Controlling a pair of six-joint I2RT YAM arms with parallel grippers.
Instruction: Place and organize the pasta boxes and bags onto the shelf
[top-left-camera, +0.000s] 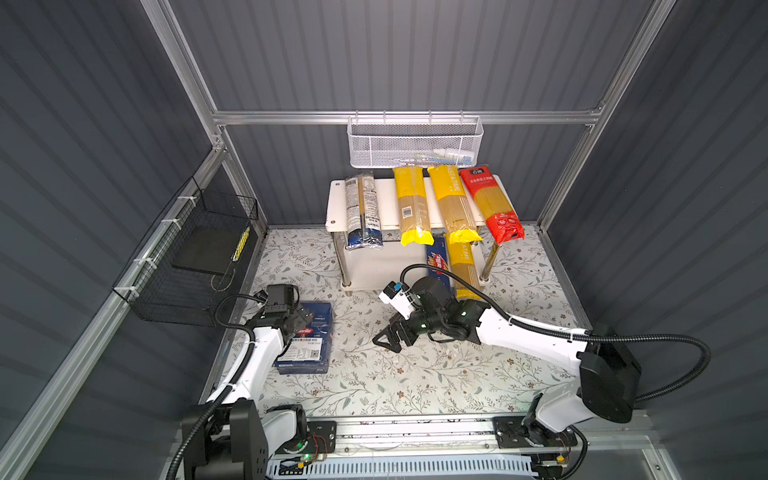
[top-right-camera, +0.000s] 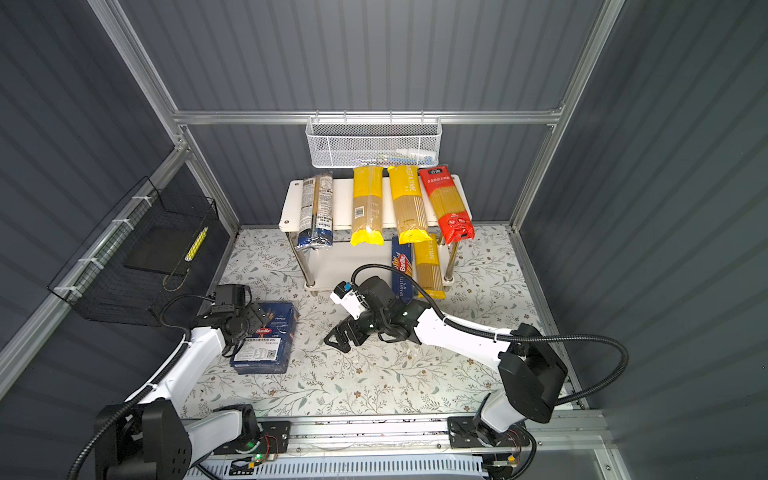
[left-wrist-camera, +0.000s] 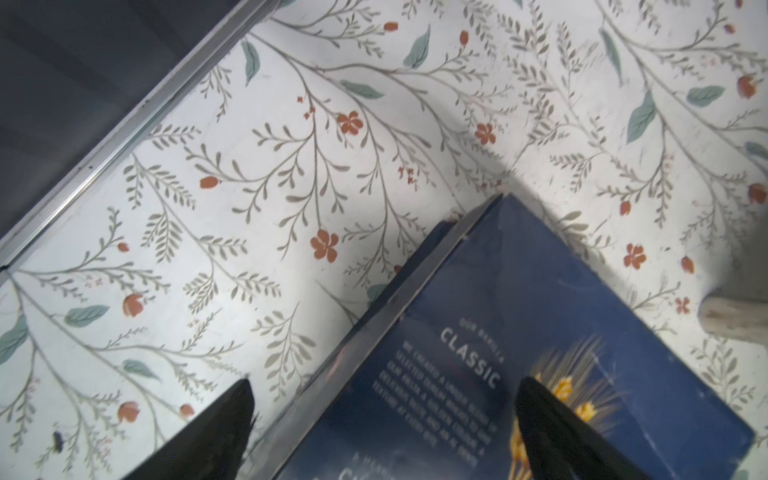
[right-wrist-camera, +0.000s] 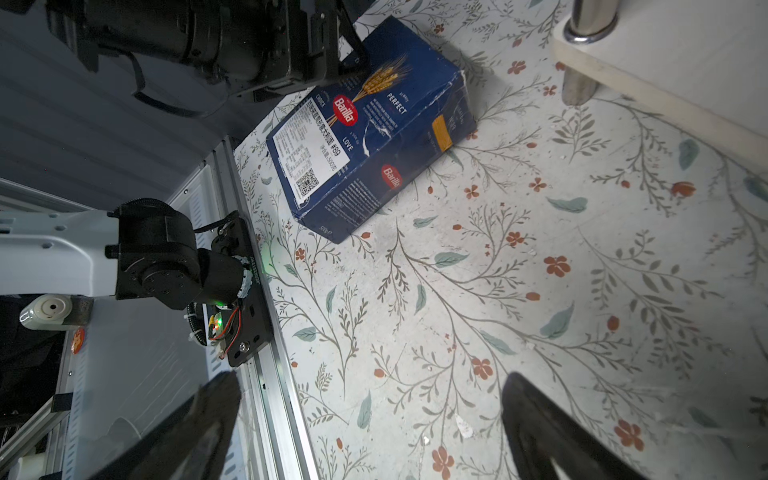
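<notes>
Blue cardboard Barilla box (top-left-camera: 308, 345) lies on the floral worktop (top-left-camera: 415, 374), off the white shelf (top-left-camera: 365, 266). Spread left fingers (left-wrist-camera: 548, 415) straddle one edge near its corner; pinched there, it may pivot loose. Right fingers (right-wrist-camera: 536, 415) gape, empty.

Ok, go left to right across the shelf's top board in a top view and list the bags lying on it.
clear bag with dark blue ends → yellow bag with barcode label → yellow PASTATIME bag → red bag
</notes>
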